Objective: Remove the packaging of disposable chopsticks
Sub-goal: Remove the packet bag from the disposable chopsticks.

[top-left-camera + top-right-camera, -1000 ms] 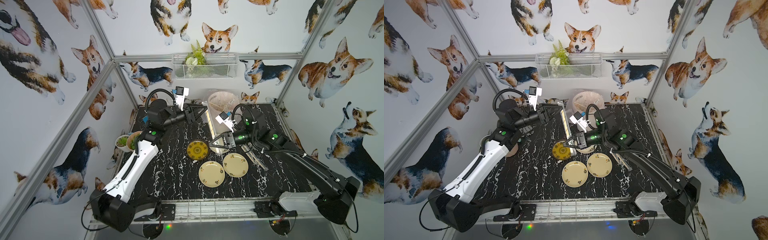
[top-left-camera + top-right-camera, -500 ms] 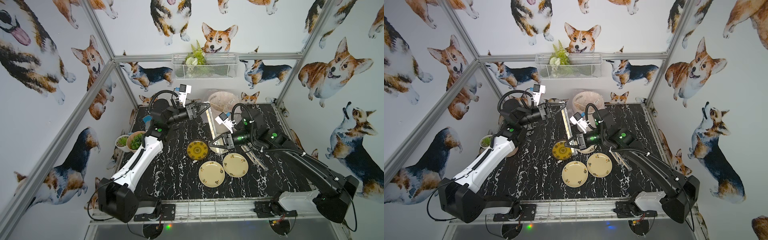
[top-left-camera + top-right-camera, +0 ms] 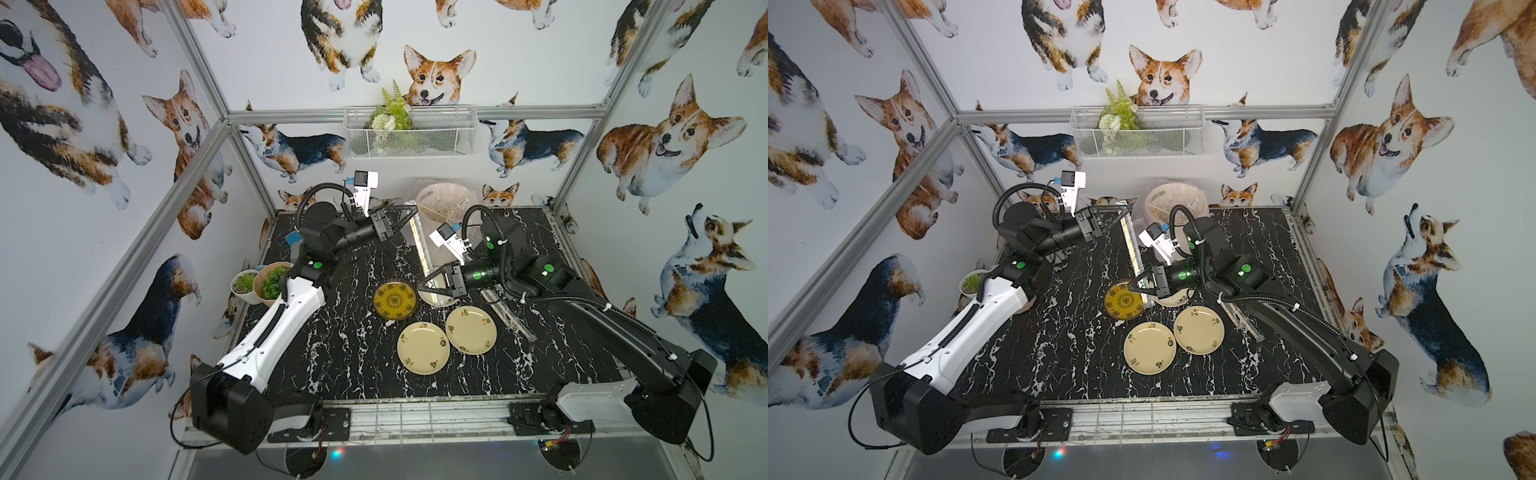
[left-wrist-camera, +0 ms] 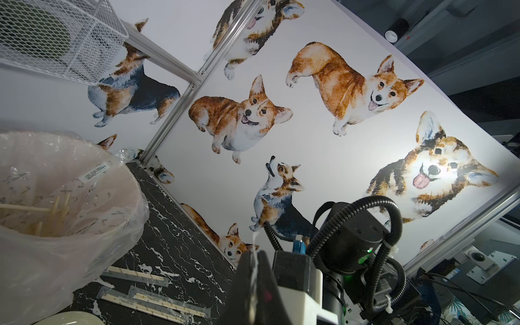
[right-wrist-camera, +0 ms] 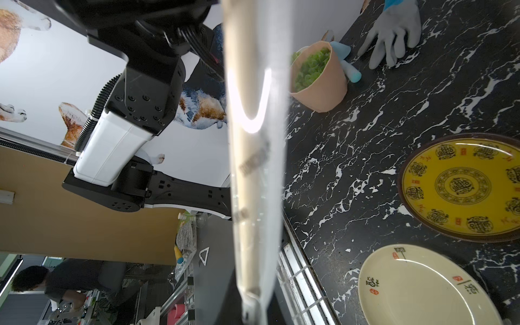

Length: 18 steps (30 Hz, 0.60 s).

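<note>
One pair of disposable chopsticks in its clear packaging (image 3: 419, 249) hangs slanted above the table, stretched between my two grippers. My left gripper (image 3: 411, 211) is shut on the far, upper end, where the left wrist view shows only thin film (image 4: 254, 261) pinched in the jaws. The right gripper (image 3: 419, 286) is shut on the near, lower end. In the right wrist view the glossy sleeve (image 5: 253, 168), with the pale sticks inside, runs straight away from that gripper (image 5: 253, 309). Both top views show the same hold, with the sleeve (image 3: 1133, 249) between the left gripper (image 3: 1126, 209) and the right gripper (image 3: 1130, 287).
A lined bin (image 3: 446, 203) with loose sticks inside stands at the back. Several wrapped pairs (image 4: 152, 298) lie on the table under the right arm. A yellow plate (image 3: 395, 299), two cream plates (image 3: 424, 348) and a white dish (image 3: 436, 299) sit mid-table. Potted plants (image 3: 272, 280) stand left.
My left gripper has closed on the upper end of the sleeve, and the left arm has shifted slightly to the right. The right arm has held still.
</note>
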{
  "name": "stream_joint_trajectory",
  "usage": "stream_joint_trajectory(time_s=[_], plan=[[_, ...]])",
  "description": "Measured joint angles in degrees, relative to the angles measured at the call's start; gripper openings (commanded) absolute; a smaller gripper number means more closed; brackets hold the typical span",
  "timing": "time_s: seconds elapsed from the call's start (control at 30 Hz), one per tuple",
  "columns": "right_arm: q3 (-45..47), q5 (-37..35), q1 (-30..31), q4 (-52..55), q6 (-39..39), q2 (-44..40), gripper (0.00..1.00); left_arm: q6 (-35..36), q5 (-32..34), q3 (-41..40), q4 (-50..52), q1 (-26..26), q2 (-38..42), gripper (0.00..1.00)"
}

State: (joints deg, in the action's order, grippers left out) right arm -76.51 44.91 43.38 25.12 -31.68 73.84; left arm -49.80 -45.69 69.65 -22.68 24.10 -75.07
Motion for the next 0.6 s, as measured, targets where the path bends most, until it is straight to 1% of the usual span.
stream_joint_trajectory(time_s=[0.1,0.17,0.23,0.33,0.6], plan=[[-0.07,0.20,0.02,-0.02,-0.48,-0.02,0.00,1.44,1.84,-0.81,0.00,0.76,0.63,0.03],[-0.15,0.22,0.02,0.00,-1.42,0.04,0.00,1.55,3.13,-1.64,-0.59,1.27,0.50,0.00],[-0.39,-0.11,0.02,0.42,-1.99,0.11,0.00,0.44,3.80,-2.62,-2.82,1.55,-0.04,0.00],[-1.18,-2.58,0.00,2.60,-1.70,-0.07,0.00,-2.05,4.96,-3.91,-6.78,2.45,-1.05,0.00],[-5.20,-5.11,-1.09,8.55,0.44,0.83,0.00,-4.74,11.39,-6.82,-14.03,7.30,-2.40,0.00]])
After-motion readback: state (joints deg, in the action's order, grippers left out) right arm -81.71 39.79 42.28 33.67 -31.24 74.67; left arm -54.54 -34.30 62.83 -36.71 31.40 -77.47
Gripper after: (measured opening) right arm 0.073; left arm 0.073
